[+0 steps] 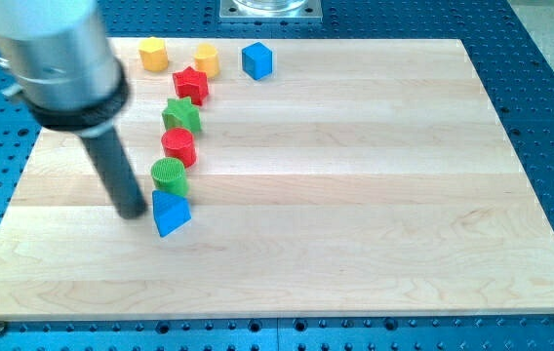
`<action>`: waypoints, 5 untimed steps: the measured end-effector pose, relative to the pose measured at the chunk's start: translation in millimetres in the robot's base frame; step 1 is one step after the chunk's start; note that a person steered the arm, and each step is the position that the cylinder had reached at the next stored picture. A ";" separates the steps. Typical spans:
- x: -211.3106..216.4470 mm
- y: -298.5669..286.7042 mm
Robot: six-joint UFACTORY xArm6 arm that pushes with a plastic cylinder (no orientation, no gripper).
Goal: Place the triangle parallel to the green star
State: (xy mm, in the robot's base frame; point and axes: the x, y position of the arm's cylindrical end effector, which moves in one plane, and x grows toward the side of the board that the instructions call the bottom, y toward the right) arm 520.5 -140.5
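Note:
The blue triangle (170, 213) lies on the wooden board (355, 195) at the lower left. The green star (181, 115) lies higher up in the same column of blocks. My tip (131, 212) rests on the board just left of the blue triangle, close to its left edge; I cannot tell whether it touches. The rod rises up and to the left to the grey arm body.
A green cylinder (170, 175) sits right above the triangle. A red cylinder (178, 146) is above that. A red star (190, 83), a yellow hexagon (153, 54), a yellow cylinder (207, 60) and a blue cube (257, 59) lie near the top edge.

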 end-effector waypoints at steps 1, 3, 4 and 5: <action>41.5 11.3; 4.7 79.2; 13.7 35.3; 28.3 30.9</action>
State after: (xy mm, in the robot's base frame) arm 548.7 -109.6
